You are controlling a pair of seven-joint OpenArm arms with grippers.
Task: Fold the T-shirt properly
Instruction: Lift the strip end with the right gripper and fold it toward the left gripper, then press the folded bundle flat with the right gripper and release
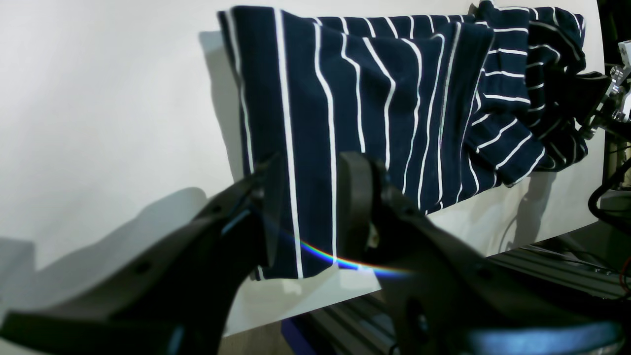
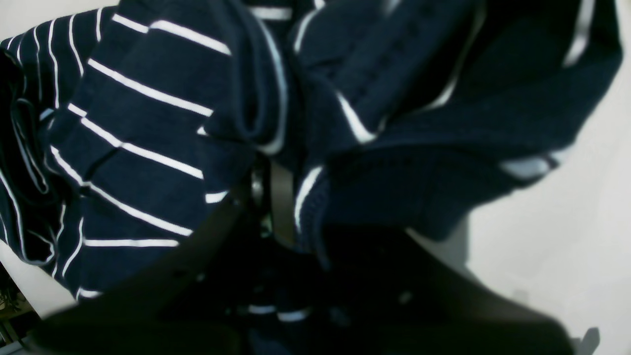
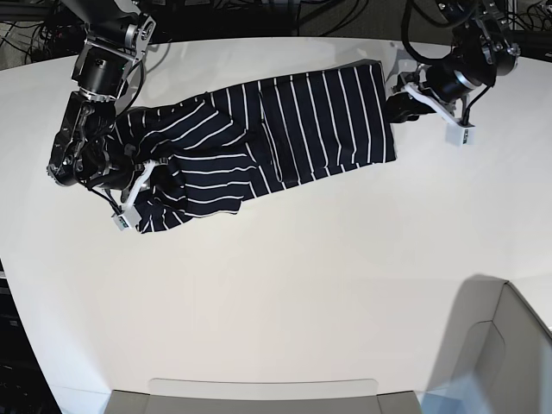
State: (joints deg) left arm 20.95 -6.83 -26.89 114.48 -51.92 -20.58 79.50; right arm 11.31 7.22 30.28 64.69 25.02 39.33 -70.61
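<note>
The T-shirt, dark navy with thin white pinstripes, lies stretched across the far part of the white table, its body flat and its sleeve end bunched. My left gripper is open at the hem end, its fingers above the cloth, just inside its edge; in the base view it sits at the shirt's right edge. My right gripper is shut on bunched cloth of the T-shirt at the sleeve end, at the left in the base view. The T-shirt fills most of the right wrist view.
A pale grey tray edge runs along the table's near side and a grey box corner stands at the near right. Cables lie behind the far edge. An aluminium rail runs under the table edge.
</note>
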